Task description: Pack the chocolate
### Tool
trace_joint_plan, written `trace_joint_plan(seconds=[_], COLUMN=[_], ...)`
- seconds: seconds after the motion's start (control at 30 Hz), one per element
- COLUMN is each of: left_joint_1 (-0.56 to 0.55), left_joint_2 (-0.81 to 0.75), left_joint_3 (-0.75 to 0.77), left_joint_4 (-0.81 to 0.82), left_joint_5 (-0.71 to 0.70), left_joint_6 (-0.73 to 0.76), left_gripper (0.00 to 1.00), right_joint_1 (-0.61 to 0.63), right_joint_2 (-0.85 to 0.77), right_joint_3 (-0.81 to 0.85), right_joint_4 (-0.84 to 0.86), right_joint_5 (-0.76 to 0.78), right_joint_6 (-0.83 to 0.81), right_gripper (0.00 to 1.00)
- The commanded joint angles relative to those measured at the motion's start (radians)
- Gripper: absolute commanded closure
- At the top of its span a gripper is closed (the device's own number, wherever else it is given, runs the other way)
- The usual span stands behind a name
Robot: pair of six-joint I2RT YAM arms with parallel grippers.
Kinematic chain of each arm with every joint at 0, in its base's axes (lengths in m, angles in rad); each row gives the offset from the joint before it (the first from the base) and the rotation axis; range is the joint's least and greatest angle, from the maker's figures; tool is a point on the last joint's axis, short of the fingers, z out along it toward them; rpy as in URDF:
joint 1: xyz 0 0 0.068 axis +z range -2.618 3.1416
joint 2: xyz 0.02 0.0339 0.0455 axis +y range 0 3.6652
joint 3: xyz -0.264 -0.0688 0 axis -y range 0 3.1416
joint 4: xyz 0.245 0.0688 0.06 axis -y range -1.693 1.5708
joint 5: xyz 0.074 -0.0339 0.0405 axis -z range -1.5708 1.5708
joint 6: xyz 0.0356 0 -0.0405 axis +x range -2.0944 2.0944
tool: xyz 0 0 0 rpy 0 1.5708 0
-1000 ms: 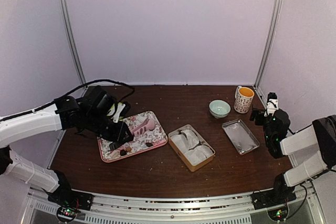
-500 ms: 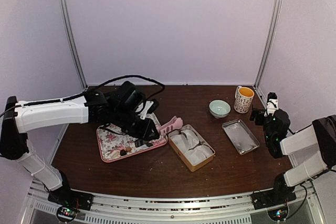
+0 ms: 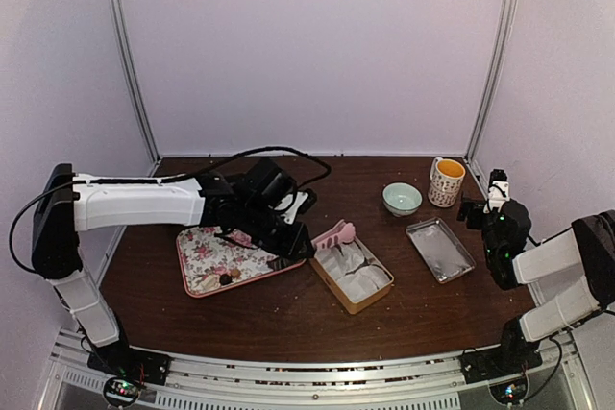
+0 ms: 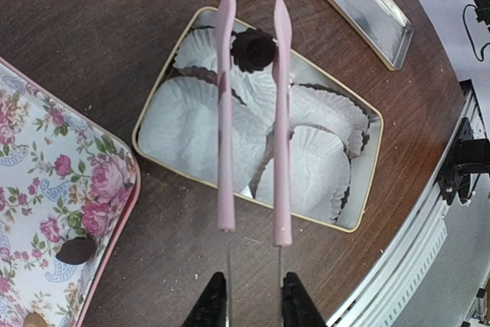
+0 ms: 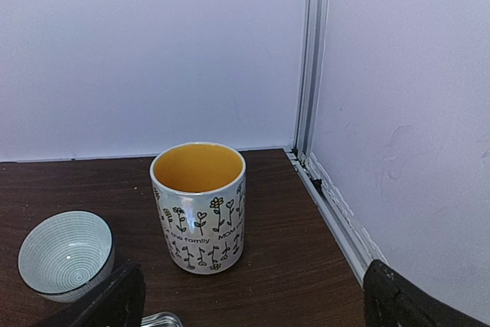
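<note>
My left gripper (image 4: 251, 305) is shut on the metal handles of the pink tongs (image 4: 249, 112). The tong tips pinch one dark chocolate (image 4: 253, 48) just above the white paper cups in the gold-rimmed box (image 4: 356, 216). In the top view the left gripper (image 3: 296, 247) hangs between the floral tray (image 3: 207, 247) and the box (image 3: 357, 305), with the tongs (image 3: 336, 234) reaching over the box. More chocolate (image 3: 227, 277) lies on the floral tray's near part; a dark lump (image 4: 75, 250) shows there in the left wrist view. My right gripper (image 3: 485, 206) stands open at the far right, holding nothing.
A flower-print mug with a yellow inside (image 5: 199, 204) and a small pale bowl (image 5: 65, 254) stand ahead of the right gripper (image 5: 253, 313). A shallow metal tray (image 3: 439, 249) lies right of the box. Enclosure walls and a corner post (image 5: 310, 59) bound the table.
The left arm swung right from the floral tray to over the box, carrying the tongs with a chocolate in their tips. The right arm stayed still.
</note>
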Motion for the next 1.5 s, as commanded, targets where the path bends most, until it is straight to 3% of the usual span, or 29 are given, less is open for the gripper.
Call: trace_joint_plan(seconds=[0.0, 0.7, 0.9, 1.2, 1.47], left_joint_1=[-0.006, -0.006, -0.006, -0.006, -0.006], left_joint_2=[0.023, 0.074, 0.074, 0.074, 0.011], left_joint_3=[0.043, 0.078, 0.082, 0.099, 0.066], left_joint_4=[0.071, 0.017, 0.01, -0.017, -0.02], left_joint_5=[0.007, -0.05, -0.052, -0.073, -0.107], left_joint_6=[0.029, 0.072, 0.076, 0.084, 0.077], left_gripper=[0.78, 0.77, 0.69, 0.67, 0.68], right_joint_1=[-0.009, -0.008, -0.009, -0.009, -0.008], right_joint_2=[-0.003, -0.003, -0.003, -0.003, -0.003], right_joint_3=[0.014, 0.013, 0.014, 0.014, 0.014], right_joint_4=[0.003, 0.003, 0.002, 0.003, 0.002], right_joint_5=[-0.004, -0.005, -0.005, -0.005, -0.005], right_joint_6=[0.002, 0.002, 0.003, 0.002, 0.002], right_gripper=[0.0, 0.0, 0.0, 0.0, 0.0])
